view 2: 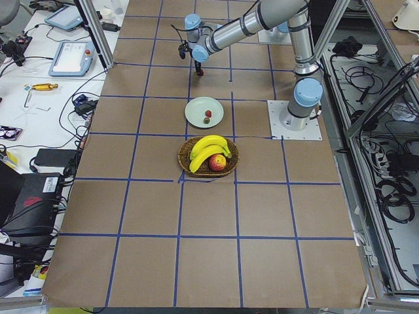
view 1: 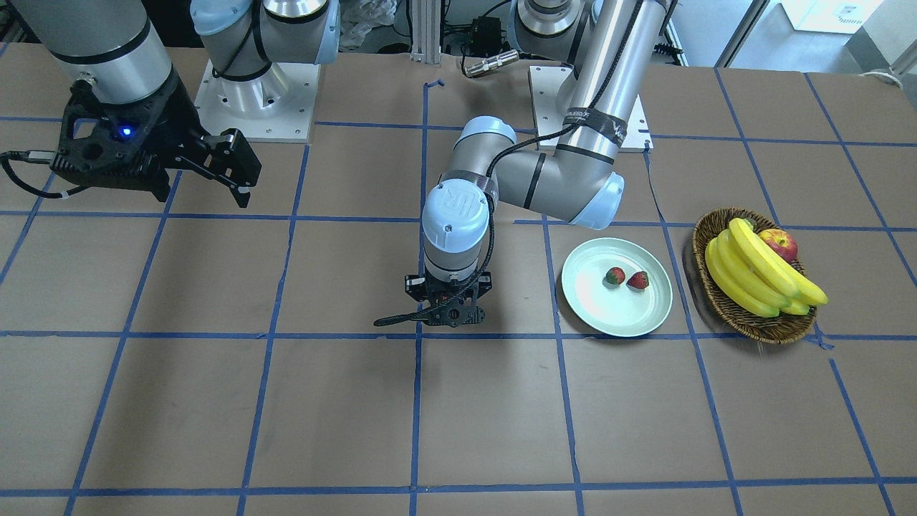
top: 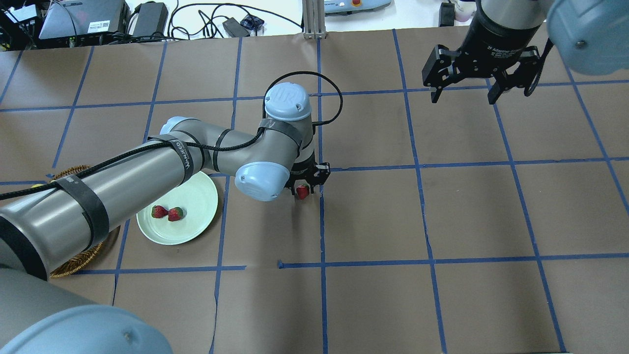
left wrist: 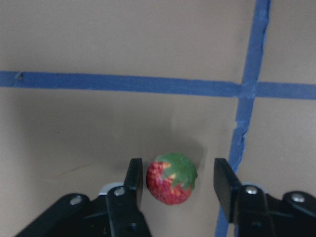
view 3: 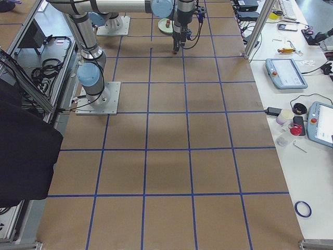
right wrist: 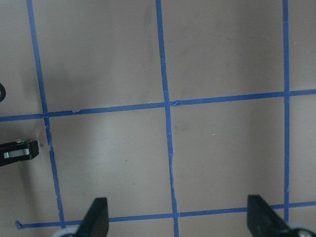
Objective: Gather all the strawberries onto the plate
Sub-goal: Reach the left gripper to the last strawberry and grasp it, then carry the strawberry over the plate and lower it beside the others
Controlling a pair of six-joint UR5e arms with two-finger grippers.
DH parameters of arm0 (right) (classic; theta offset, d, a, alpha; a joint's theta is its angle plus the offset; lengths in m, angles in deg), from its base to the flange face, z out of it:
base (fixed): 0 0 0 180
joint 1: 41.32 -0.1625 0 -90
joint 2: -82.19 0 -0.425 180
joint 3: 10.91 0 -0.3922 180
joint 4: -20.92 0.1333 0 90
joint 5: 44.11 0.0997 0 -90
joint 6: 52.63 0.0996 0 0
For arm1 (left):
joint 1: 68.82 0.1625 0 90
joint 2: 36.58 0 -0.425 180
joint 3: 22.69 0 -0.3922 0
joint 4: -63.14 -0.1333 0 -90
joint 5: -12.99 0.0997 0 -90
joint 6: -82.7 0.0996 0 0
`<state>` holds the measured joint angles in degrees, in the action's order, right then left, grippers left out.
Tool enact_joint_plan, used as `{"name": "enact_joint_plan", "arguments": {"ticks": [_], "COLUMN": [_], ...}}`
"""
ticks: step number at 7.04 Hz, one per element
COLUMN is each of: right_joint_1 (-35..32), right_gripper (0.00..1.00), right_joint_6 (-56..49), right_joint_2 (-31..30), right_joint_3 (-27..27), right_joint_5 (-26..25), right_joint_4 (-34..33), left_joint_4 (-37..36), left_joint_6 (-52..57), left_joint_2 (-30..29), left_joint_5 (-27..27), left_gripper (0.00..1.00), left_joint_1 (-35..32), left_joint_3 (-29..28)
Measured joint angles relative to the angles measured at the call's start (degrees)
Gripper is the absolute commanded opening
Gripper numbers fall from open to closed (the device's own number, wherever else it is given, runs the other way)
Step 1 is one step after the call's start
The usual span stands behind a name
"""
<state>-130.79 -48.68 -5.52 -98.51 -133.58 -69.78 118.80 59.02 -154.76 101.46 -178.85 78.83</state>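
Two strawberries (view 1: 615, 276) (view 1: 637, 280) lie side by side on the pale mint plate (view 1: 616, 315); they also show in the overhead view (top: 158, 212) (top: 176, 214) on the plate (top: 196, 196). A third strawberry (left wrist: 171, 178) lies on the brown table near a blue tape crossing; it also shows in the overhead view (top: 303, 192). My left gripper (left wrist: 177, 170) is down at the table and open around it, one finger (left wrist: 133, 177) close beside the berry, the other (left wrist: 224, 187) a gap away. My right gripper (top: 462, 93) is open and empty, high above the far right.
A brown wicker basket (view 1: 723, 308) with bananas (view 1: 752, 276) and a red-yellow apple (view 1: 779, 242) stands just beyond the plate on my left. Blue tape lines grid the brown table. The left arm's elbow (top: 260, 179) is raised high above the table.
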Motion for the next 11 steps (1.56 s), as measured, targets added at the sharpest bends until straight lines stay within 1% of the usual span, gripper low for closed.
{"name": "enact_joint_plan", "arguments": {"ticks": [1,2,4,5,7,9,11], "right_joint_1": [0.0,0.0,0.0,0.0,0.0,0.0,0.0], "right_gripper": [1.0,1.0,1.0,1.0,1.0,1.0,1.0], "right_joint_6": [0.0,0.0,0.0,0.0,0.0,0.0,0.0], "right_joint_2": [0.0,0.0,0.0,0.0,0.0,0.0,0.0], "right_joint_3": [0.0,0.0,0.1,0.1,0.1,0.1,0.0], "right_joint_5": [0.0,0.0,-0.1,0.0,0.1,0.0,0.1], "right_joint_4": [0.0,0.0,0.0,0.0,0.0,-0.1,-0.1], "left_joint_4": [0.2,0.3,0.7,2.6,8.9,11.8,11.9], "left_joint_6": [-0.1,-0.1,1.0,3.0,8.9,17.1,26.3], "left_joint_2": [-0.1,-0.2,0.7,2.0,5.9,10.3,14.1], "left_joint_5": [0.1,0.2,0.7,1.9,3.6,7.6,9.6], "left_gripper": [0.29,0.27,0.27,0.28,0.27,0.28,0.27], "left_joint_1": [0.0,0.0,0.1,0.6,4.6,10.0,16.1], "left_joint_3": [0.0,-0.1,-0.5,-1.1,-0.8,3.2,9.0]}}
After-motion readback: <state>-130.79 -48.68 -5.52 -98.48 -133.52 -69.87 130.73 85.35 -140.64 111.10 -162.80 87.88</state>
